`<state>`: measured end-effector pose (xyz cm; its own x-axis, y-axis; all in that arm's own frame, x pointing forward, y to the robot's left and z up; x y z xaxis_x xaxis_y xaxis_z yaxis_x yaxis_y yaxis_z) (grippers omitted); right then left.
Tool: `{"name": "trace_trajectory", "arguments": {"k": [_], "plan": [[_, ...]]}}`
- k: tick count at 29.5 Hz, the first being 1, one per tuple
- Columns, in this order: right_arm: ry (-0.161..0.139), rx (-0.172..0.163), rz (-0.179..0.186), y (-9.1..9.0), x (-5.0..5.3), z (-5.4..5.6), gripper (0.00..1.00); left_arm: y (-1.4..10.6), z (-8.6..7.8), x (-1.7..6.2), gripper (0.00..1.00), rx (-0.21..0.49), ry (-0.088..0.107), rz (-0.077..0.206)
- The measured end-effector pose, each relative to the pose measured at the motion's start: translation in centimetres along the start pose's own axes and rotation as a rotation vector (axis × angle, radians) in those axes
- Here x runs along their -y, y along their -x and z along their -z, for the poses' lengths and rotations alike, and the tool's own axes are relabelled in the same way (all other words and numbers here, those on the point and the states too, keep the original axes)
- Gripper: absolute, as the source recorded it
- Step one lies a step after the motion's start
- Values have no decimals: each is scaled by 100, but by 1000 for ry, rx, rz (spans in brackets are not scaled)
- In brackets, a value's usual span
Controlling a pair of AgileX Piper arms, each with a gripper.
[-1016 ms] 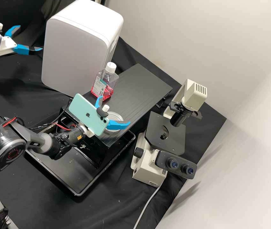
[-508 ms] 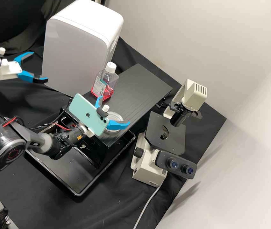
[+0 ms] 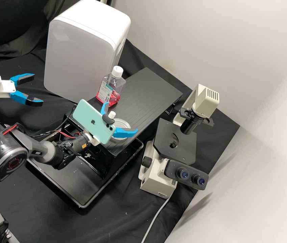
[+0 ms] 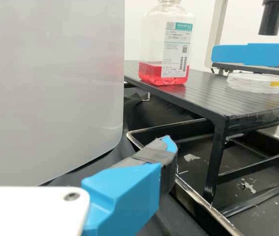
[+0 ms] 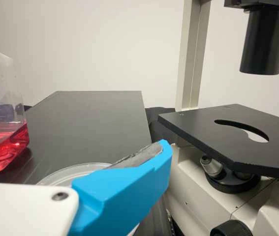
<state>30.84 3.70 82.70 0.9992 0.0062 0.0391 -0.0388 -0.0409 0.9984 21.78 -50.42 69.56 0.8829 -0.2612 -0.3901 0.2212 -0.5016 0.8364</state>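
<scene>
Standing open around the clear round plastic dish (image 3: 122, 124), the right gripper (image 3: 122, 116) should pinch its rim: likely light, slippery.

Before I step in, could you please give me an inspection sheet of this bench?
Surface: black bench, with a black tray and a black shelf standing in it.
Job's things: petri dish on the shelf; bottle of red liquid upright farther back on it.
Clutter: white flecks in the tray.
Pincers: left pincer open, in the air beside the white box; right pincer open, at the petri dish.
Cables: red and black wires at the right arm's wrist; grey cable from the microscope.
Surroundings: white wall; microscope and large white box.
</scene>
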Motion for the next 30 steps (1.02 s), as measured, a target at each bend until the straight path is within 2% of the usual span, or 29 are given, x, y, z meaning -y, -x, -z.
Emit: {"name": "trace_trajectory", "arguments": {"k": [6,12,15,20,21,23,29,30], "plan": [[0,0,0,0,0,0,100,72,-87,72,100,37,-6,34],[0,0,0,0,0,0,100,105,-167,108,100,71,-11,50],[0,0,0,0,0,0,100,102,-171,128,100,73,-20,58],[0,0,0,0,0,0,100,29,-148,152,100,61,-20,63],[0,0,0,0,0,0,100,8,-145,156,100,59,-22,63],[0,0,0,0,0,0,100,-35,-131,149,100,52,-42,56],[0,0,0,0,0,0,100,-157,-92,160,100,35,-47,51],[0,0,0,0,0,0,100,-166,-91,168,100,38,-56,54]]}}
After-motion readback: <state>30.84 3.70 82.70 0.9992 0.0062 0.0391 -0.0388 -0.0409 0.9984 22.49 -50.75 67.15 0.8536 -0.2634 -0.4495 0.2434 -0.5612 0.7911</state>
